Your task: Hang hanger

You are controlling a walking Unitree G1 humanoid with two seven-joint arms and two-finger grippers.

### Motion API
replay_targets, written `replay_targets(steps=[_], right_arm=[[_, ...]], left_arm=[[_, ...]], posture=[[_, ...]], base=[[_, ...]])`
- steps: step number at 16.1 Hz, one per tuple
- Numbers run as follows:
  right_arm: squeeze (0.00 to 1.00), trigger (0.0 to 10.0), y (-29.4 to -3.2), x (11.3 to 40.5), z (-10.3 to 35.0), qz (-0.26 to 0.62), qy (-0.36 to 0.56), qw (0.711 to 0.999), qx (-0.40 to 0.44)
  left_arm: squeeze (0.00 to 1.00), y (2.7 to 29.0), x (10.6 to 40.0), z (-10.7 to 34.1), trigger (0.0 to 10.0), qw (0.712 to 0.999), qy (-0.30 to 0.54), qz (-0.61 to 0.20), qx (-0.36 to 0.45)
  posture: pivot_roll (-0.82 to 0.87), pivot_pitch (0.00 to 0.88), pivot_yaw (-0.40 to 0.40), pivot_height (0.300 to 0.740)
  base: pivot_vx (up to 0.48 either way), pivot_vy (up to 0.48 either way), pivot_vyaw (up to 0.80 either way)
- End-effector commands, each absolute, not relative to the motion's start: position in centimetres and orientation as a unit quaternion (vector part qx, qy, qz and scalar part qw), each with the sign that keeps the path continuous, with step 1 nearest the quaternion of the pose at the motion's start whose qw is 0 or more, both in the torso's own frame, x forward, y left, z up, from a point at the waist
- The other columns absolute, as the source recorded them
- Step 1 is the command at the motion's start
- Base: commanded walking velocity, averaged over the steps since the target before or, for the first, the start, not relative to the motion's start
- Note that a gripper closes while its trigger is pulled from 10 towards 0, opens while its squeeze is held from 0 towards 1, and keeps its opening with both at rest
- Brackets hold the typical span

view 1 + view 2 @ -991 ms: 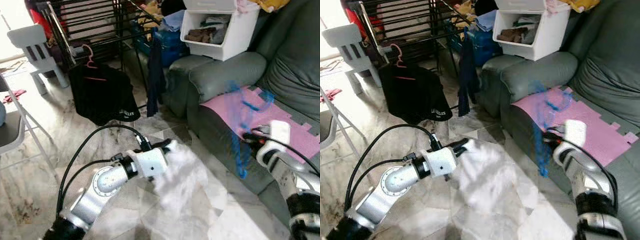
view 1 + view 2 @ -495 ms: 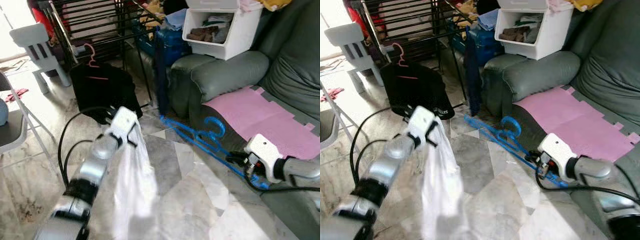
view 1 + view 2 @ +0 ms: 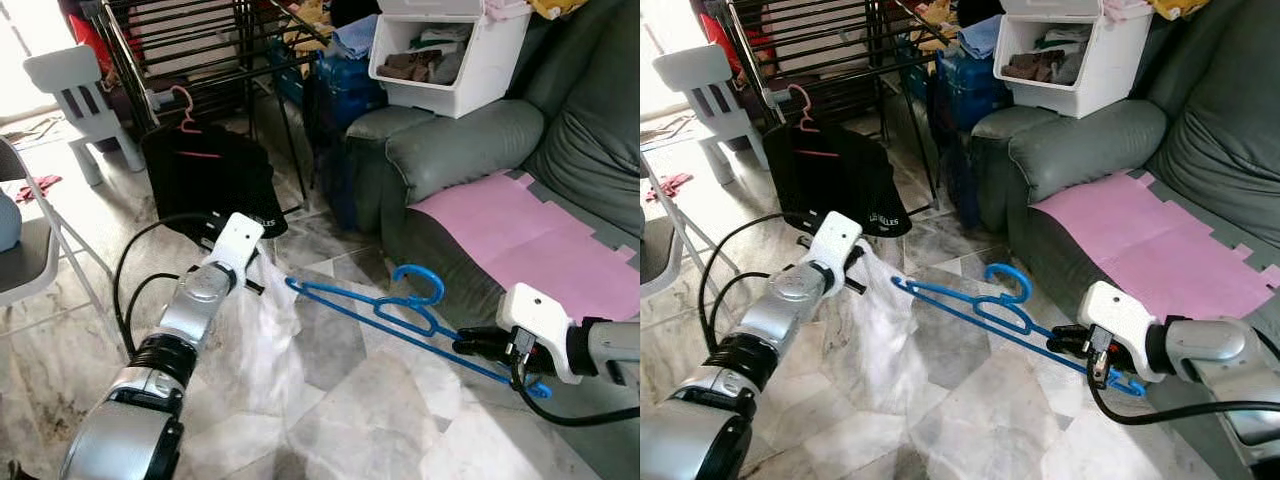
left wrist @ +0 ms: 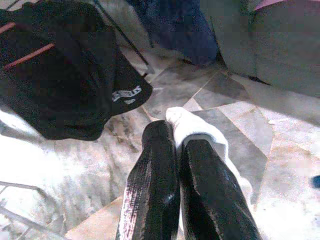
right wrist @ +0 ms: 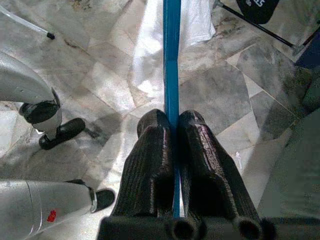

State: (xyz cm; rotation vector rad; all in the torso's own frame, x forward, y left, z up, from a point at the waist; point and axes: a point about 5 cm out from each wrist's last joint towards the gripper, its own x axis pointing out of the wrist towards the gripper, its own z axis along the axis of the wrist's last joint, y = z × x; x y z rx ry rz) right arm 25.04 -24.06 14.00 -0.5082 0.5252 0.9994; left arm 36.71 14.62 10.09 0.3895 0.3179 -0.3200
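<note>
A blue plastic hanger (image 3: pixel 400 312) is held out level above the marble floor, hook upward. My right gripper (image 3: pixel 472 346) is shut on its upper bar near the right end; the bar (image 5: pixel 171 75) runs between the two black fingers (image 5: pixel 152 150). My left gripper (image 3: pixel 258 262) is shut on the top of a white garment (image 3: pixel 262 330) that hangs down to the floor. The hanger's left tip sits right beside the cloth (image 4: pixel 195 132) pinched in the left fingers (image 4: pixel 155 165). A black metal drying rack (image 3: pixel 190 50) stands at the back left.
A black shirt on a pink hanger (image 3: pixel 205 175) hangs from the rack. A grey sofa (image 3: pixel 470 150) with a pink mat (image 3: pixel 520 235) is to the right, a white bin of clothes (image 3: pixel 450 60) on its arm. A white child's chair (image 3: pixel 75 90) and a folding chair (image 3: pixel 30 255) stand left.
The right gripper has swung the hanger up and left, its tip now reaching the white garment. The left gripper has come down a little; the garment hangs wider and steadier.
</note>
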Motion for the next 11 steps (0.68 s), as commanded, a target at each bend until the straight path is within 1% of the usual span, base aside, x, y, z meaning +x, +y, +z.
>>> replay_targets(steps=[1, 3, 6, 8, 11], right_arm=[[0.0, 10.0, -23.2, 25.1, 14.3, 0.485, 0.237, 0.807, -0.24], [0.0, 10.0, -22.3, 25.5, 14.0, 0.489, 0.23, 0.808, -0.236], [0.0, 10.0, -21.8, 26.4, 14.0, 0.477, 0.216, 0.817, -0.24], [0.0, 10.0, -21.8, 26.5, 14.2, 0.475, 0.212, 0.819, -0.243], [0.0, 10.0, -22.3, 26.7, 14.4, 0.469, 0.217, 0.817, -0.256]], left_arm=[[0.0, 13.9, 37.4, 11.8, 10.0, 0.956, 0.123, -0.173, 0.202], [0.0, 13.6, 37.5, 12.3, 10.0, 0.952, 0.12, -0.184, 0.214], [0.0, 13.2, 37.2, 12.7, 10.0, 0.948, 0.119, -0.206, 0.212], [0.0, 13.6, 36.9, 12.5, 10.0, 0.947, 0.124, -0.208, 0.214], [0.0, 15.1, 36.9, 11.7, 10.0, 0.949, 0.149, -0.171, 0.221]], posture=[[-0.16, 0.0, 0.092, 0.74], [-0.16, 0.0, 0.089, 0.74], [-0.15, 0.0, 0.084, 0.74], [-0.15, 0.0, 0.08, 0.74], [-0.15, 0.0, 0.076, 0.74]], base=[[0.0, 0.0, 0.0], [0.0, 0.0, 0.0], [0.0, 0.0, 0.0], [0.0, 0.0, 0.0], [0.0, 0.0, 0.0]])
